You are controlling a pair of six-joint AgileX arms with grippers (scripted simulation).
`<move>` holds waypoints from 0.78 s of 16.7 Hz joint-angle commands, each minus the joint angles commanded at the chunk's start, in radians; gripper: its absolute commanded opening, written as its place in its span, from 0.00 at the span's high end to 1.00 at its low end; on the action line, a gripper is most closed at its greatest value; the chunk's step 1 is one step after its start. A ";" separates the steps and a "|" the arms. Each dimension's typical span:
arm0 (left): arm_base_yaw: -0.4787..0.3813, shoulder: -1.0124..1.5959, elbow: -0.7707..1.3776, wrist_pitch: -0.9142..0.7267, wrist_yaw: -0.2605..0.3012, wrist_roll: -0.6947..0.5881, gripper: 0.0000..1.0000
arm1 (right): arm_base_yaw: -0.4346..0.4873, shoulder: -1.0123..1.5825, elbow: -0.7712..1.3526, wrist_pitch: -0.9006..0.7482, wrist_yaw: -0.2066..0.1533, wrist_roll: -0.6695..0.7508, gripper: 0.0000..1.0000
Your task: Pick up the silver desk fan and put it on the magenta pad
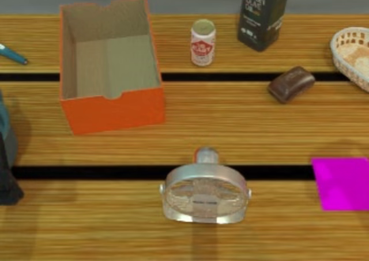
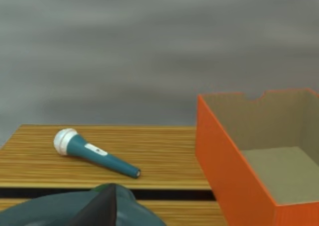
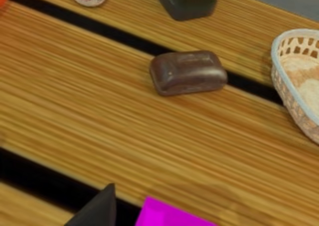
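The silver desk fan (image 1: 206, 193) stands at the table's front middle, its wire-grille cage facing up toward the camera and its round base (image 1: 206, 155) behind it. The magenta pad (image 1: 342, 183) lies flat at the right edge, level with the fan; one corner of the magenta pad (image 3: 172, 217) shows in the right wrist view. My left gripper (image 1: 7, 169) is parked at the table's left edge, far from the fan. Only a dark tip of my right gripper (image 3: 97, 211) shows, close beside the pad's corner. Neither gripper touches the fan.
An open orange box (image 1: 109, 108) stands back left, with a teal microphone (image 2: 94, 153) to its left. At the back stand a red-and-white can (image 1: 203, 42) and a dark bottle (image 1: 262, 13). A brown soap bar (image 1: 291, 83) and a wicker basket (image 1: 351, 56) lie back right.
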State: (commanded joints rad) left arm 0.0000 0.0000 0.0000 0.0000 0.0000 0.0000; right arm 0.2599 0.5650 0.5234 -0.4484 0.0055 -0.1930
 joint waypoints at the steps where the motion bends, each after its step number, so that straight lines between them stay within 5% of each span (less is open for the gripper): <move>1: 0.000 0.000 0.000 0.000 0.000 0.000 0.00 | 0.042 0.102 0.096 -0.066 0.000 -0.029 0.00; 13: 0.000 0.000 0.000 0.000 0.000 0.000 0.00 | 0.514 1.249 1.174 -0.802 -0.002 -0.361 0.00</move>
State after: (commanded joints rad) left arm 0.0000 0.0000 0.0000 0.0000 0.0000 0.0000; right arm 0.7736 1.8142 1.6970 -1.2502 0.0039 -0.5545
